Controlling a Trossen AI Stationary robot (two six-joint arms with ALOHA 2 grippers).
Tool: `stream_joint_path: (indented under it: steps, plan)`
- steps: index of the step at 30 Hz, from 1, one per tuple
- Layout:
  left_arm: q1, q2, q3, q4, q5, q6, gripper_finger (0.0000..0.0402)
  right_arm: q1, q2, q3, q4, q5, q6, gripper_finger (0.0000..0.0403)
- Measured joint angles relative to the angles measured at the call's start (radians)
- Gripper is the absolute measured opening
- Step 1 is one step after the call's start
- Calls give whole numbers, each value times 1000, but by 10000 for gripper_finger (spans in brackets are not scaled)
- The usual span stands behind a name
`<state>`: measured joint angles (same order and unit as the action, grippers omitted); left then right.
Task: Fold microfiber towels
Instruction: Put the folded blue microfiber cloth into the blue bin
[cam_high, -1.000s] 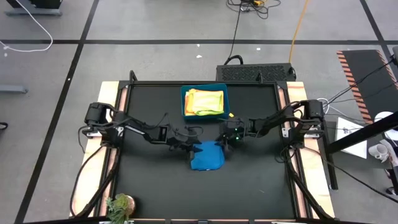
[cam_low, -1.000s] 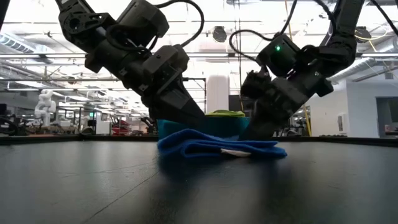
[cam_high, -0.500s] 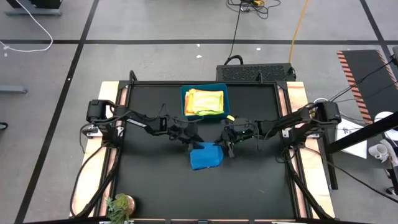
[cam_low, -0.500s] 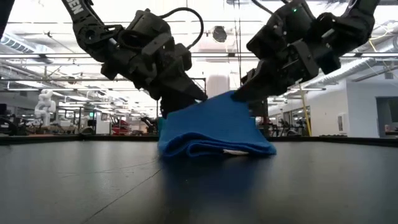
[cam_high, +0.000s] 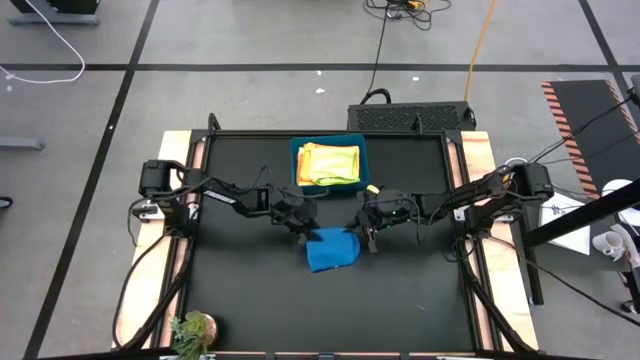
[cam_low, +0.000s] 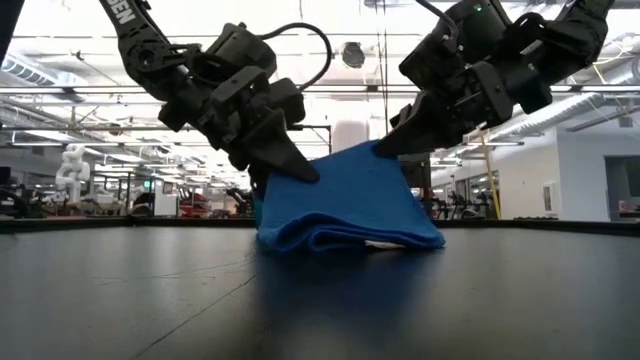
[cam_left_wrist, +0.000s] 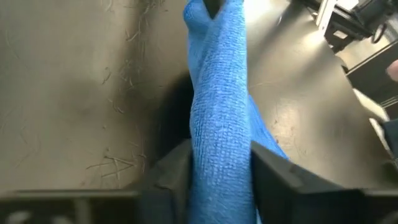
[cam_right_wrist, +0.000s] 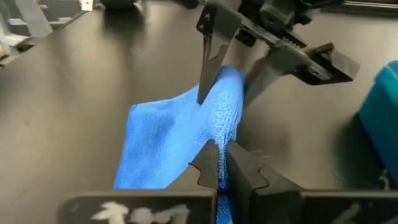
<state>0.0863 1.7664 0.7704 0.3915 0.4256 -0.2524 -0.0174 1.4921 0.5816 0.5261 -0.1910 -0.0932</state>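
A bright blue microfiber towel (cam_high: 333, 250) lies partly folded near the middle of the black desk (cam_high: 240, 290), its lower layers resting on the surface while its far edge is lifted into a raised flap. In the low view the blue cloth (cam_low: 345, 200) rises from a bunched base to a peak held between the two arms. The left gripper (cam_high: 303, 232) comes in from the desk's left side and holds the left upper corner of the flap; in its wrist view the cloth (cam_left_wrist: 217, 124) runs as a taut band between its two dark fingers (cam_left_wrist: 171, 177), with the jaws set on either side of the fabric and gripping it. The right gripper (cam_high: 371, 239) reaches in from the right and pinches the opposite corner; its wrist view shows the jaws closed tight on the towel's edge (cam_right_wrist: 217, 155), with the left gripper (cam_right_wrist: 227, 65) visible farther off on the same edge. Behind the towel, against the far side of the desk, stands a rigid teal rectangular bin (cam_high: 297, 165) holding folded orange, yellow and lime green microfiber cloths (cam_high: 330, 163). A small potted green plant (cam_high: 193, 330) sits at the near left corner.
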Motion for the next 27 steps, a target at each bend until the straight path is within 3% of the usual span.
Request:
stream_joint_path:
  steps: [4,5,11,21,27]
  plan:
    - [0,0,0,1,-1,32,31,-1,0,0,0,15,1,1]
    - [4,0,0,1,2,33,18,-2,0,0,0,23,1,1]
    - [7,-61,-1,-15,-2,44,9,-4,-34,0,-8,77,2,0]
    - [73,-385,15,-153,-137,157,8,-69,-296,6,-63,164,2,0]
    - [129,-401,102,-263,-142,214,7,-138,-348,9,-78,158,2,0]
